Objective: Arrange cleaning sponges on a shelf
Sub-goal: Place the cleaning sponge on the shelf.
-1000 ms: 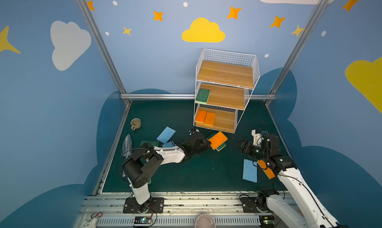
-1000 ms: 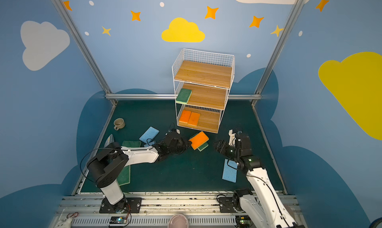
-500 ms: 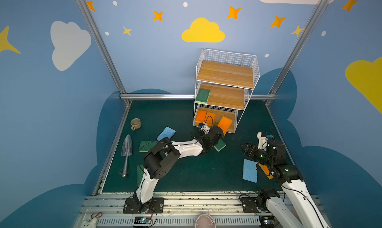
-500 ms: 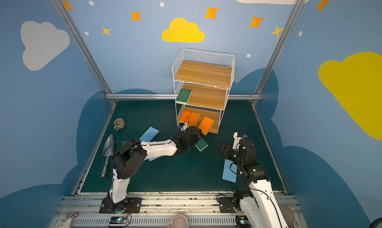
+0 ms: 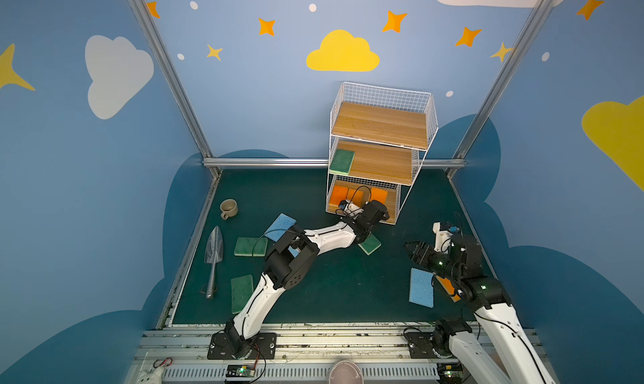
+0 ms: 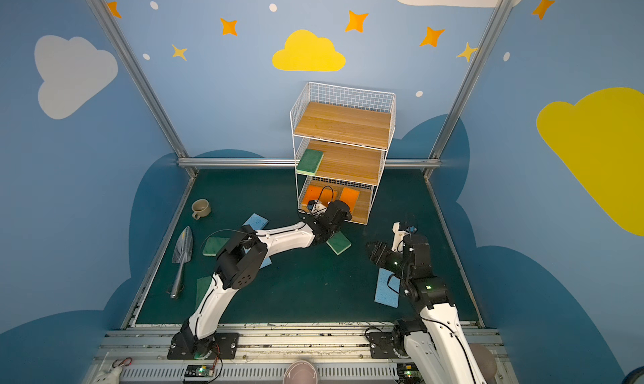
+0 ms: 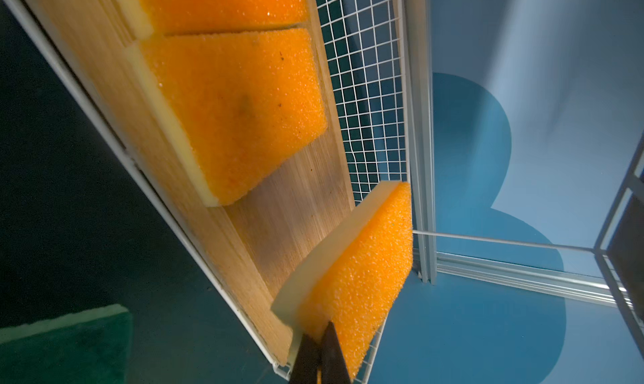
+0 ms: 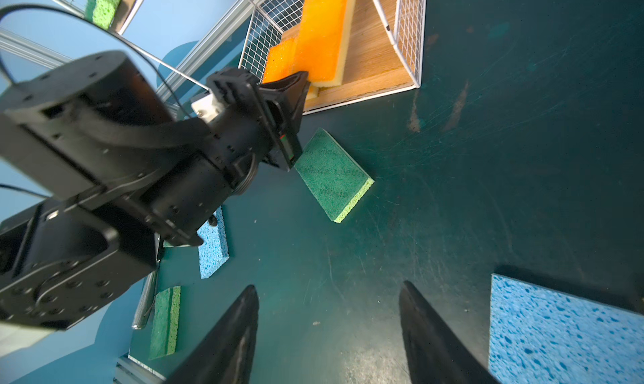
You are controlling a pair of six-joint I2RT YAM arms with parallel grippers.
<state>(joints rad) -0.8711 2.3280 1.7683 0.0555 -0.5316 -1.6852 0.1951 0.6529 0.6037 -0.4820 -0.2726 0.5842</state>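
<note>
The shelf (image 5: 380, 128) (image 6: 343, 124) stands at the back of the mat. My left gripper (image 7: 326, 330) (image 5: 378, 209) is shut on an orange sponge (image 7: 362, 260) (image 8: 324, 33), held tilted over the bottom board beside two orange sponges (image 7: 237, 114) lying there. A green sponge (image 5: 342, 161) lies on the middle board. Another green sponge (image 5: 370, 244) (image 8: 332, 173) lies on the mat under the left arm. My right gripper (image 8: 329, 286) (image 5: 413, 251) hangs open and empty over the mat, next to a blue sponge (image 5: 421, 288) (image 8: 557, 330). An orange sponge (image 5: 446, 288) shows under the right arm.
Loose on the left of the mat are two blue sponges (image 5: 280, 225) and two green sponges (image 5: 250, 247) (image 5: 241, 293). A beige mug (image 5: 229, 208) and a metal trowel (image 5: 213, 256) sit near the left rail.
The left arm has carried the orange sponge from the mat forward into the shelf's bottom level. The right arm has barely shifted and stays open.
</note>
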